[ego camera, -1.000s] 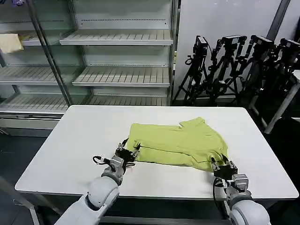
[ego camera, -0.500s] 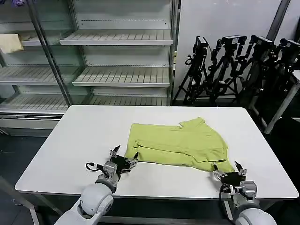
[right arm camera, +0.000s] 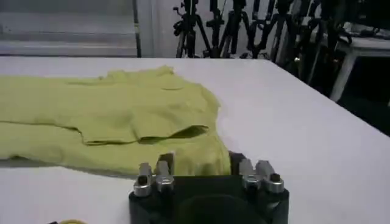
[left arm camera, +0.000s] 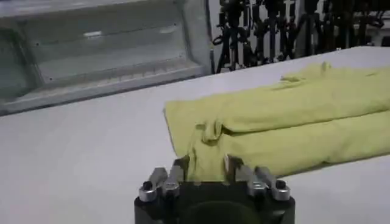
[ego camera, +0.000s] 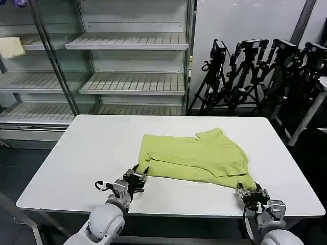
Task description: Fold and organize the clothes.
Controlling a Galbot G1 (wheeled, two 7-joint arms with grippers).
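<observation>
**Two grippers at the near corners of a folded T-shirt**

Nearest the robot, both arms reach forward and low over the near edge of a white table [ego camera: 76, 153], wrists level with the tabletop. The left gripper [ego camera: 137, 176] sits at the near left corner of a lime yellow-green T-shirt [ego camera: 199, 155]. In the left wrist view its fingers [left arm camera: 180, 170] have a bunched corner of the T-shirt [left arm camera: 274, 122] lying between them; whether they touch the cloth cannot be told. The right gripper [ego camera: 250, 193] sits at the near right corner of the T-shirt. In the right wrist view its fingers [right arm camera: 163, 167] are closed, and the shirt's [right arm camera: 109, 115] near hem lies between them.

The T-shirt lies folded near the middle of the table, a wide band running left to right, with a sleeve poking out at its far edge.

Beyond the table, on the left, stands a shelving unit [ego camera: 127, 51] with slatted shelves. A pale cream cloth [ego camera: 11, 47] rests on a far left shelf. On the far right, black tripods [ego camera: 255, 76] stand grouped against a white wall.
</observation>
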